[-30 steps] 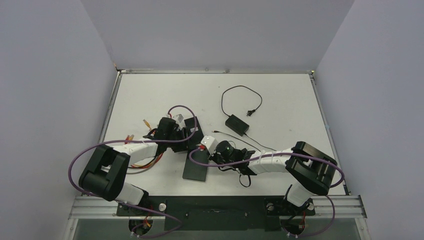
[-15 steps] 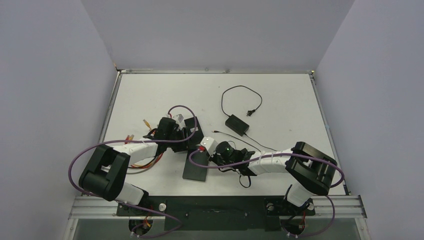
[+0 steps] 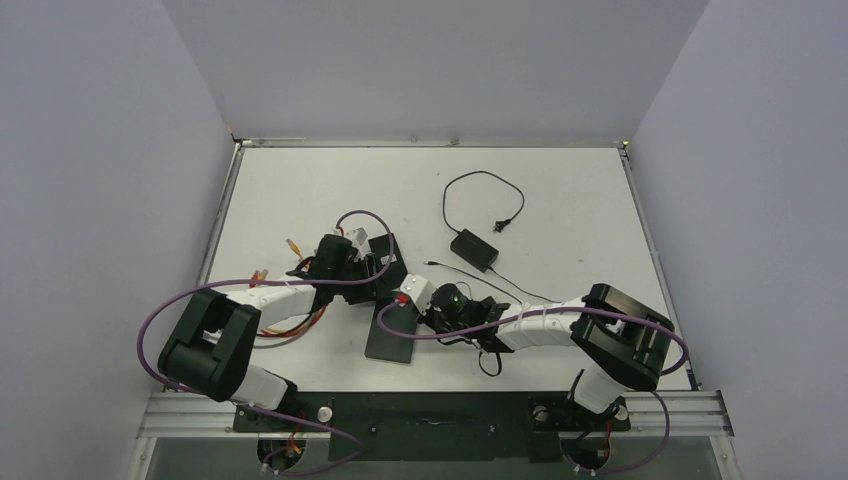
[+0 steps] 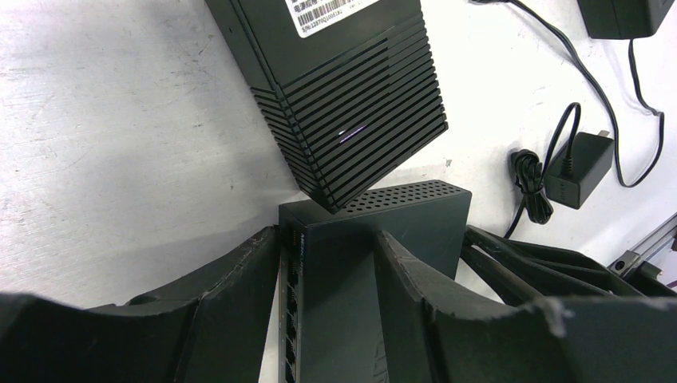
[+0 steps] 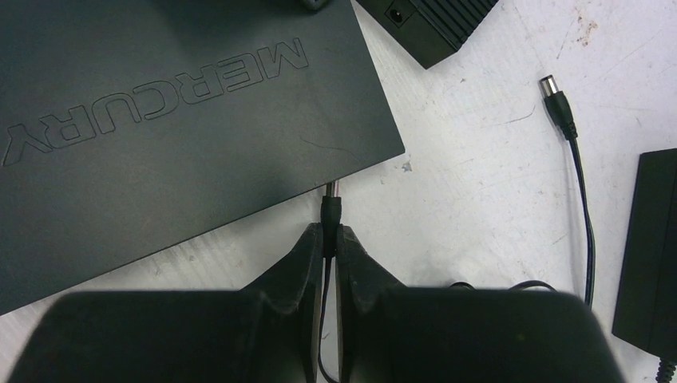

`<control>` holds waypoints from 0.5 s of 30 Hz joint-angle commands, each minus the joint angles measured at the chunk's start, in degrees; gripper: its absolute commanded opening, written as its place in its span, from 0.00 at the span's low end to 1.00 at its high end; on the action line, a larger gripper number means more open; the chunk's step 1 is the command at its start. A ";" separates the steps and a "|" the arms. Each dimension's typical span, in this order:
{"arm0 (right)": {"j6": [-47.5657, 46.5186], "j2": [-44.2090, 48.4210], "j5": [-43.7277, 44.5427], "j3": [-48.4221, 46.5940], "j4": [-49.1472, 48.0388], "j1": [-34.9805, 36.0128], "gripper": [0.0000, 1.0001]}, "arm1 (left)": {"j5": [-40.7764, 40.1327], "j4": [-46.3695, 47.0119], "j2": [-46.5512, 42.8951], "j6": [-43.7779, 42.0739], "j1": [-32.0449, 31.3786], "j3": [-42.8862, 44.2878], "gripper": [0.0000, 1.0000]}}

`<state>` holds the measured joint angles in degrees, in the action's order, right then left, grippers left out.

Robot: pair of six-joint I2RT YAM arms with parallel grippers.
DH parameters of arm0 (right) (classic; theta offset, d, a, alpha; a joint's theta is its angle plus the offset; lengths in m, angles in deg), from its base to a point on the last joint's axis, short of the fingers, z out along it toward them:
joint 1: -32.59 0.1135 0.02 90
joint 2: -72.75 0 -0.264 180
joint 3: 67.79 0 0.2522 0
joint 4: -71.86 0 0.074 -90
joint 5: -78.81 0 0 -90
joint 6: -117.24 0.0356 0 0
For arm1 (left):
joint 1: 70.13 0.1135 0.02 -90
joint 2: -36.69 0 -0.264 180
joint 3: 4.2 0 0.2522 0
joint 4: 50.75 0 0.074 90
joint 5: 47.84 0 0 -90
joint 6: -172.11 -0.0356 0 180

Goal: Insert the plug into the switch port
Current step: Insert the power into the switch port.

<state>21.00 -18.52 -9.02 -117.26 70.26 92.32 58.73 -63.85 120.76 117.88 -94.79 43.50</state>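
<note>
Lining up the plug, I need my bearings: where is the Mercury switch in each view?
Top external: switch below centre, slightly left, lying flat.
Left wrist: switch at bottom centre, ports on its left side.
Right wrist: switch fills the upper left, logo showing.
Shared landmark: power adapter, up and right of the switch from above; adapter in left wrist's top right corner; adapter at right wrist's right edge.

Matte black switch (image 5: 176, 120), tone-on-tone lettering. Black box (image 4: 351, 104) with ribbed stripes and a white label (image 4: 327, 12). White tabletop (image 5: 479, 199) with grey scuffs; black plug (image 5: 330, 211), silver tip.
</note>
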 commanded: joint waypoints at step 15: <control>-3.29 5.22 -4.80 1.82 -2.50 0.79 0.00 | 2.80 1.43 0.87 -2.29 -5.03 -0.78 0.41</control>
<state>18.44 -15.72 -10.79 -115.27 71.84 92.32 58.58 -62.82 121.14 115.98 -97.83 43.69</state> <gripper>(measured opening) 0.031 0.424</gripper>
